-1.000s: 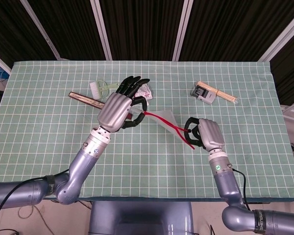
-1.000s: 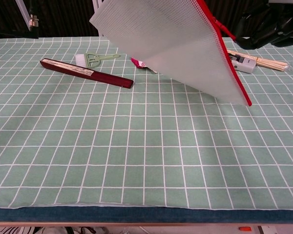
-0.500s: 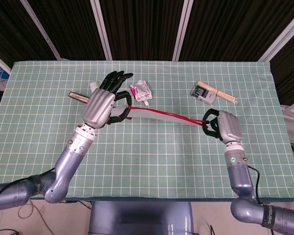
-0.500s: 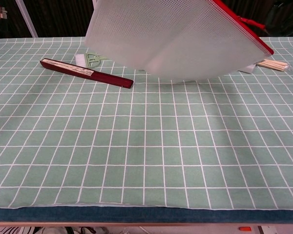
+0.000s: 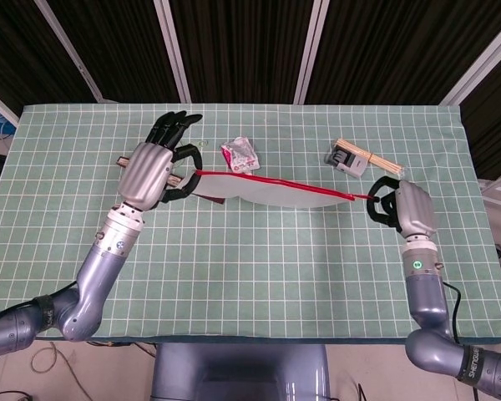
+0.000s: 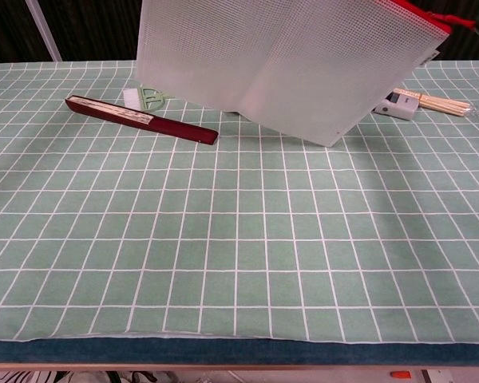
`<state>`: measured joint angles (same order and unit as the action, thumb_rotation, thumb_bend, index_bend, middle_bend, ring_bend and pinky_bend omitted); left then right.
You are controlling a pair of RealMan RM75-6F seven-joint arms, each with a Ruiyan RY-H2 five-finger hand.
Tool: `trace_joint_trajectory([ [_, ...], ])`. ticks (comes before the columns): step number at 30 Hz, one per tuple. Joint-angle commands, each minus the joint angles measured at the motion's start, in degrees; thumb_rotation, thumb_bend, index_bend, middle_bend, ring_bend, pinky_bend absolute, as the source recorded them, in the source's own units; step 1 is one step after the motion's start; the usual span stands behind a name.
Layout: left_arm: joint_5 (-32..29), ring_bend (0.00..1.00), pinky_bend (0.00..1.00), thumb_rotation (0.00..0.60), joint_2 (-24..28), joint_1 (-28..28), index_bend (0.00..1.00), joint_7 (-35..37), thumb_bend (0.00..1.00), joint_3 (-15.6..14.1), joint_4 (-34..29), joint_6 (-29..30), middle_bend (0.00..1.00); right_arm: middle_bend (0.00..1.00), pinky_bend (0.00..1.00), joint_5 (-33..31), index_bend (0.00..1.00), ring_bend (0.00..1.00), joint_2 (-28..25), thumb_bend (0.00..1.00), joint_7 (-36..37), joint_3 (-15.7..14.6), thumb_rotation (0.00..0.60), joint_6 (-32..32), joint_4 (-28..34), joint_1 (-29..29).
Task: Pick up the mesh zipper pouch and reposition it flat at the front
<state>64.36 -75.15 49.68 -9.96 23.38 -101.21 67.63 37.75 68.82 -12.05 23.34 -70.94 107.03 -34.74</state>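
Hands hold the mesh zipper pouch [image 5: 267,190] up off the table between them, one at each end of its red zipper edge. The left hand [image 5: 150,170] pinches the left end between thumb and curled fingers, with its other dark fingers stretched toward the far side of the table. The right hand [image 5: 405,207] has its fingers curled in around the red pull at the right end of the zipper. From the head view the pouch shows almost edge-on, as a thin red line with a pale sliver of mesh bulging beneath it, stretched across the middle of the table.

The chest view shows the pouch [image 6: 287,60] hanging as a broad white mesh sheet from the top of the picture, its red zipper edge at the upper right and its lowest corner pointing down over the cloth without touching it. A fold runs down its middle.

The table wears a green cloth with a white grid [image 5: 259,276]. A dark red flat stick [image 6: 140,120] lies at the left, just under the left hand in the head view. Near its far end sits a small pale green brush [image 6: 148,96]. A small red and white packet [image 5: 240,155] lies beyond the pouch. At the far right a grey and white gadget [image 5: 346,159] rests against a bundle of wooden sticks [image 5: 380,160].
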Motion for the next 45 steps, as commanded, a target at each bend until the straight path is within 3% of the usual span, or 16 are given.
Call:
trace_joint_trajectory([
  [1, -0.04, 0.0, 0.03, 0.6, 0.33, -0.34, 0.64, 0.29, 0.42, -0.09, 0.18, 0.08, 0.11, 1.0, 0.96, -0.22, 0.75, 1.0, -0.17, 0.59, 0.23, 0.19, 0.6, -0.11, -0.18, 0.19],
  [20, -0.18, 0.0, 0.03, 0.6, 0.65, -1.14, 0.63, 0.87, 0.41, -0.59, 0.75, 0.01, 0.1, 1.0, 0.96, -0.8, 0.75, 1.0, -0.88, 0.59, 0.25, 0.59, 0.6, -0.48, -0.8, 0.87],
  [24, -0.11, 0.0, 0.02, 0.6, 0.54, -1.27, 0.58, 0.75, 0.36, -0.98, 0.77, -0.13, 0.1, 0.98, 0.91, -0.61, 0.72, 0.96, -0.98, 0.58, 0.07, 0.3, 0.6, -0.09, -0.83, 0.92],
  [26, -0.25, 0.0, 0.02, 0.6, 0.57, -1.33, 0.53, 0.63, 0.31, -1.15, 0.65, -0.32, 0.09, 0.9, 0.85, -0.4, 0.63, 0.87, -1.07, 0.54, -0.16, 0.03, 0.6, 0.18, -0.78, 0.91],
  [30, -0.55, 0.0, 0.02, 0.6, 0.8, -1.52, 0.41, 0.82, 0.17, -1.33, 0.21, -0.69, 0.08, 0.54, 0.66, -0.69, 0.25, 0.55, -1.75, 0.36, -0.66, -0.64, 0.6, 1.93, -0.22, 0.82],
  [33, -0.61, 0.0, 0.02, 0.6, 1.01, -1.78, 0.36, 1.04, 0.12, -1.46, -0.12, -0.78, 0.08, 0.39, 0.54, -1.69, 0.09, 0.4, -2.74, 0.29, -0.75, -0.62, 0.6, 3.51, 0.61, 0.63],
  [36, -0.55, 0.0, 0.01, 0.6, 1.23, -2.17, 0.33, 1.28, 0.1, -1.73, -0.45, -0.71, 0.07, 0.28, 0.42, -2.03, 0.01, 0.27, -3.37, 0.23, -1.02, -0.72, 0.6, 4.09, 1.17, 0.49],
  [38, -0.49, 0.0, 0.01, 0.6, 1.39, -2.53, 0.33, 1.45, 0.09, -1.97, -0.64, -0.59, 0.07, 0.23, 0.37, -2.25, 0.0, 0.22, -3.7, 0.21, -0.93, -0.77, 0.6, 4.44, 1.56, 0.48],
  [45, 0.24, 0.0, 0.01, 0.6, 2.65, -4.77, 0.3, 2.17, 0.09, -3.23, -1.87, 0.72, 0.06, 0.18, 0.31, -1.76, 0.0, 0.17, -4.61, 0.2, -0.23, -1.0, 0.6, 4.29, 2.65, 0.91],
])
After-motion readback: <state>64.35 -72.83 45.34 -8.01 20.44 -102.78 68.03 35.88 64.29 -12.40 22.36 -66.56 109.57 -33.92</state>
